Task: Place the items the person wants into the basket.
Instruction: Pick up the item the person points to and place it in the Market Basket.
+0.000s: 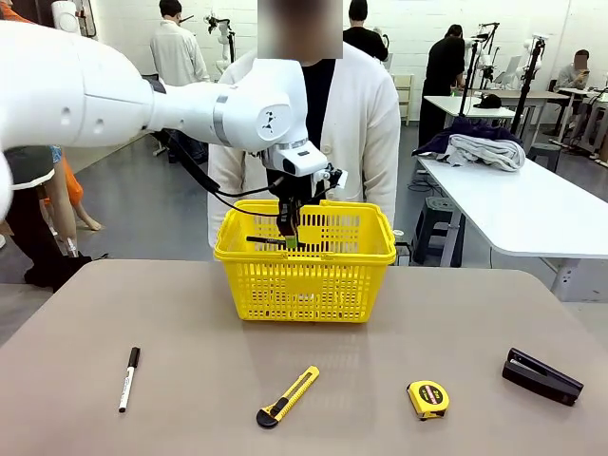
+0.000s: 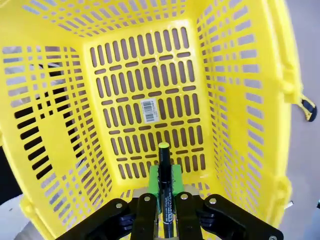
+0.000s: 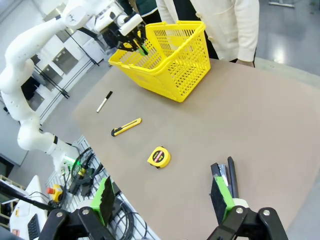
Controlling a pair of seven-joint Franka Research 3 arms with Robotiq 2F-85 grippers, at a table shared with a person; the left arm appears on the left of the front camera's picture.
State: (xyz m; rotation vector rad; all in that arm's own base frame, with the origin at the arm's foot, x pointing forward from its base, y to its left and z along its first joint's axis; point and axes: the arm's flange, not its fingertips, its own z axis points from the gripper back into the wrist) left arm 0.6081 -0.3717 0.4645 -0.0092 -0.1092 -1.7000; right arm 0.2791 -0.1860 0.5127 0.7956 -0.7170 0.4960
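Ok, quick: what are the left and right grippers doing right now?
Left gripper: closed on the pen, over the basket.
Right gripper: open, holding nothing.

Your white left arm [image 1: 114, 90] reaches in from the left across the middle, wrist bent so the left claw [image 1: 290, 236] points straight down. Its green-padded fingers [image 2: 152, 186] are clamped on a thin dark pen with a yellowish tip [image 2: 164, 170]. Your right claw [image 3: 161, 197] hangs tilted downward, fingers spread wide apart.
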